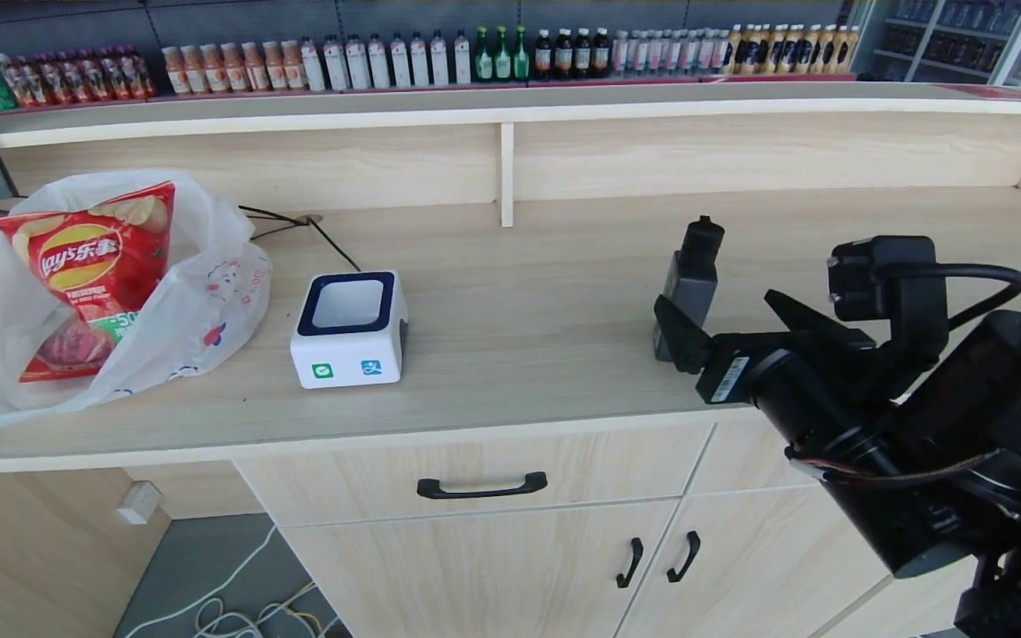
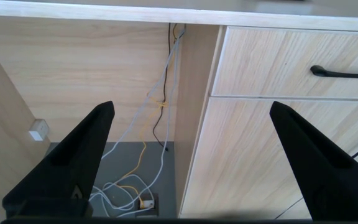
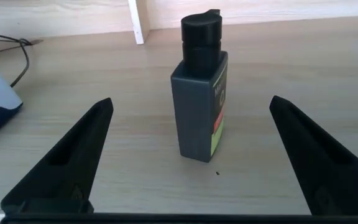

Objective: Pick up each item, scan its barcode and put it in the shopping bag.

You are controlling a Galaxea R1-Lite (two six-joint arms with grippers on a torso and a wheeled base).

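Right wrist view: the grey bottle [image 3: 197,118] with a black flip cap stands upright on the table [image 3: 291,56], between the wide-spread fingers of the right tool [image 3: 191,102]; neither finger touches it.
Head view: the bottle is at the table's right, well apart from the white barcode scanner [image 1: 351,328] at the middle. The shopping bag [image 1: 209,301] lies at the far left with a red bag of chips [image 1: 89,266] already inside.
Left tool [image 2: 191,106]: open and empty, held nearly level, back from the table edge and slightly above the table top.
Handling: the body looks like stiff plastic with flat, smooth sides, so it should bear a firm squeeze but could slip. Probably moderate weight if full. Tall on a narrow base, it may topple if a finger nudges it.
Where to hold: across the two flat faces at mid-body, below the cap, since the cap is narrower and could pop open.
Barcode: a red and green label runs down one face; whether the code is there cannot be told.
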